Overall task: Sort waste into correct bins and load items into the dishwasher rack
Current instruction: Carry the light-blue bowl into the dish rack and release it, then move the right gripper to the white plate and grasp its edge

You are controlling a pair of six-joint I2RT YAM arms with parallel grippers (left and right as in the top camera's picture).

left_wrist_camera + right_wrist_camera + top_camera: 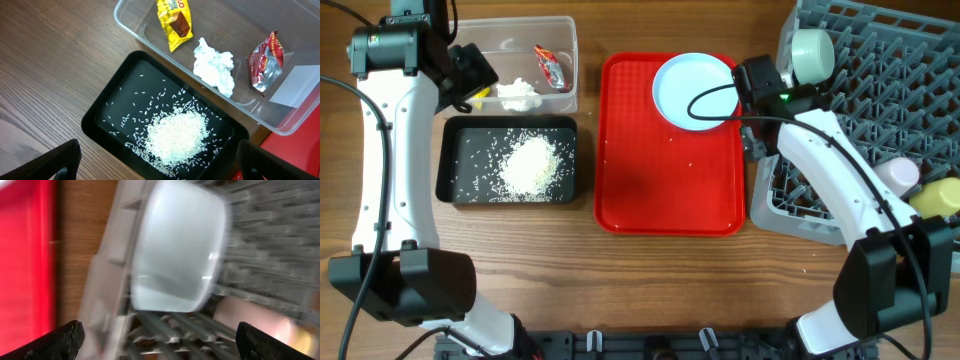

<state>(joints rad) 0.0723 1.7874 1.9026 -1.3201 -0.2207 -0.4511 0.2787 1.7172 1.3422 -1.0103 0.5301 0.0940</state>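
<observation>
The clear tub (570, 60) at the back left holds a red wrapper (265, 62), a white tissue (215, 65) and a yellow wrapper (175, 20). The black tray (445, 160) in front of it holds a heap of rice (175, 135). My left gripper (160, 167) is open and empty above the clear tub's front edge. The light-blue plate (695, 90) lies on the red serving tray (660, 190). The grey rack (890, 110) holds a pale-green bowl (177, 255), a pink cup (250, 317) and a yellow cup (935, 197). My right gripper (165, 345) is open and empty over the rack's left edge; its view is blurred.
The red serving tray lies between the black tray and the rack, with a few stray rice grains on it. My right arm (830, 170) crosses the rack's front left corner. Bare wooden table shows along the front edge.
</observation>
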